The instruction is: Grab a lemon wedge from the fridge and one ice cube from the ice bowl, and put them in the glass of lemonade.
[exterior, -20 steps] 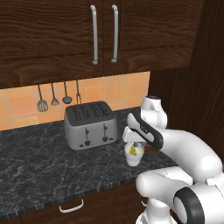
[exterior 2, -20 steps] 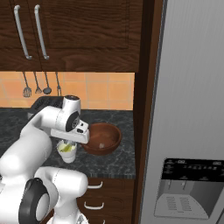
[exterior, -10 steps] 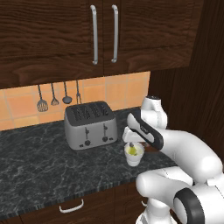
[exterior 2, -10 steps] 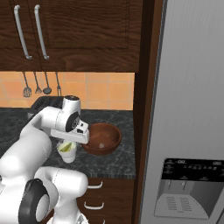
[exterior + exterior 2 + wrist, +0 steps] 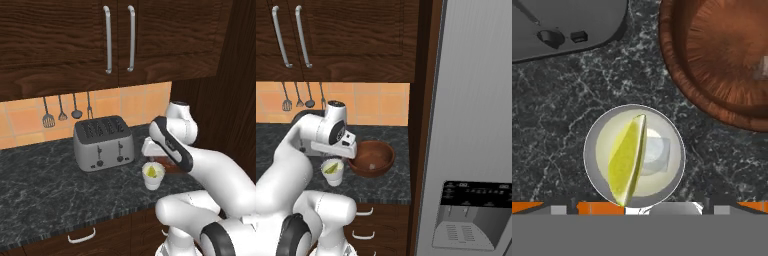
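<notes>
The glass of lemonade (image 5: 588, 150) stands on the dark counter, straight below my gripper (image 5: 640, 204). Inside it a yellow lemon wedge (image 5: 627, 160) leans against a pale ice cube (image 5: 655, 155). My gripper is open, its fingertips wide apart and holding nothing. In the left base view the gripper (image 5: 151, 159) hovers just above the glass (image 5: 153, 176); the right base view shows the gripper (image 5: 336, 153) over the glass (image 5: 332, 173). The wooden ice bowl (image 5: 372, 159) sits right beside the glass, with a pale cube in it (image 5: 762, 67). The grey fridge (image 5: 476, 125) stands at the right.
A steel toaster (image 5: 102, 142) stands on the counter left of the glass, also seen as the toaster (image 5: 567, 25) in the hand view. Utensils (image 5: 65, 112) hang on the tiled wall. Dark wood cabinets (image 5: 120, 40) hang overhead. A wooden panel (image 5: 418, 125) separates counter and fridge.
The gripper's fingers have spread apart above the glass. The arm has lifted the gripper up from the glass, and glass, bowl and toaster stay in place.
</notes>
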